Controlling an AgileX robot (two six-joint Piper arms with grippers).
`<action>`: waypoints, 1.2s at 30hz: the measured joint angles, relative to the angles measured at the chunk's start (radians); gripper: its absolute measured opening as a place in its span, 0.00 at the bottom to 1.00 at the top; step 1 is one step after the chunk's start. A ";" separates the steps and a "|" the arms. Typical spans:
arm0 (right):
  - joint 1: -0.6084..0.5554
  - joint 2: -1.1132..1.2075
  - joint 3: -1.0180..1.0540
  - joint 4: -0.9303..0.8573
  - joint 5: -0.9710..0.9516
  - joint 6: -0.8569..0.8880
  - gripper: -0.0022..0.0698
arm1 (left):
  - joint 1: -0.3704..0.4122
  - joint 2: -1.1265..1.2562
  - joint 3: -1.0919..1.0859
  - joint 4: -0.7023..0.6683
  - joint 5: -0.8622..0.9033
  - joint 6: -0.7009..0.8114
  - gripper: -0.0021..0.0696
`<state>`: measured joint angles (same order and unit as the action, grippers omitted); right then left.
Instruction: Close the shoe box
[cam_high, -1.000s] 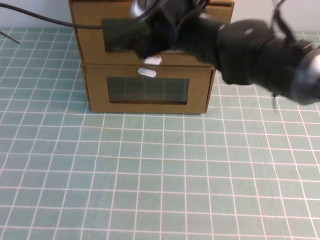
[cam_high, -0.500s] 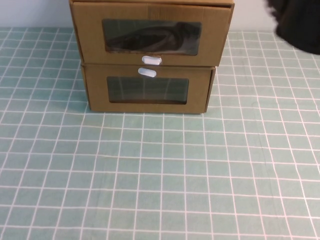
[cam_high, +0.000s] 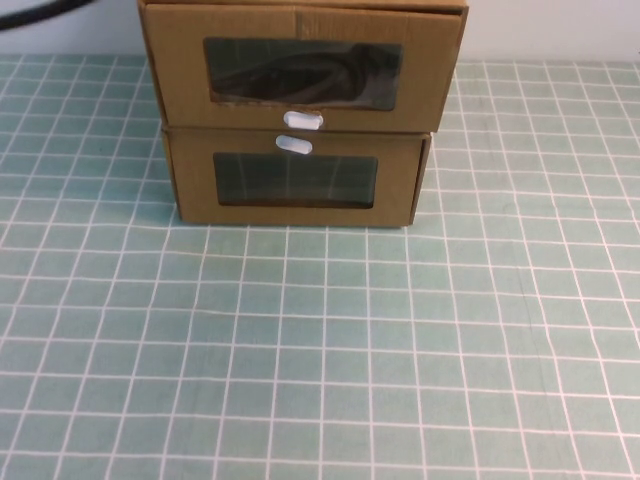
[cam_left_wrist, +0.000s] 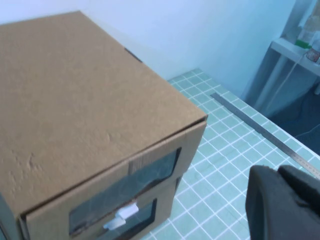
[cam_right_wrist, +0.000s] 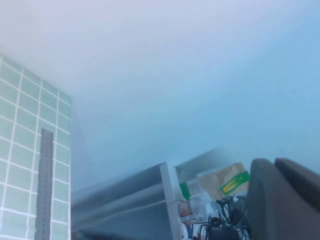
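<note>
Sitting flush atop its twin cardboard box (cam_high: 296, 180), the shoe box (cam_high: 300, 70) is matte brown cardboard with a clear window over a dark shoe and a white oval tab (cam_high: 303, 121). No lettering reads. The left gripper (cam_left_wrist: 282, 202) hangs above beside the stack and the right gripper (cam_right_wrist: 282, 197) faces the wall; both are closed.

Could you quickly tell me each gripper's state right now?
Left gripper: beside the shoe box, closed.
Right gripper: away from it, closed.
</note>
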<state>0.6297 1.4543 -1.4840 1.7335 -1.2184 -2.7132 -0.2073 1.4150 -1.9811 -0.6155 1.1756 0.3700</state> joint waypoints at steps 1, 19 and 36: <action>0.000 -0.003 0.004 0.000 0.000 -0.006 0.01 | 0.000 -0.023 0.037 0.000 -0.011 0.000 0.02; 0.000 -0.315 0.264 0.000 1.005 0.625 0.01 | 0.000 -0.649 0.866 0.007 -0.366 0.017 0.02; 0.002 -0.676 0.586 0.000 0.953 0.765 0.01 | 0.000 -1.235 1.285 0.309 -0.389 -0.336 0.02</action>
<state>0.6316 0.7785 -0.8976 1.7335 -0.2656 -1.9485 -0.2073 0.1804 -0.6961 -0.3061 0.7869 0.0343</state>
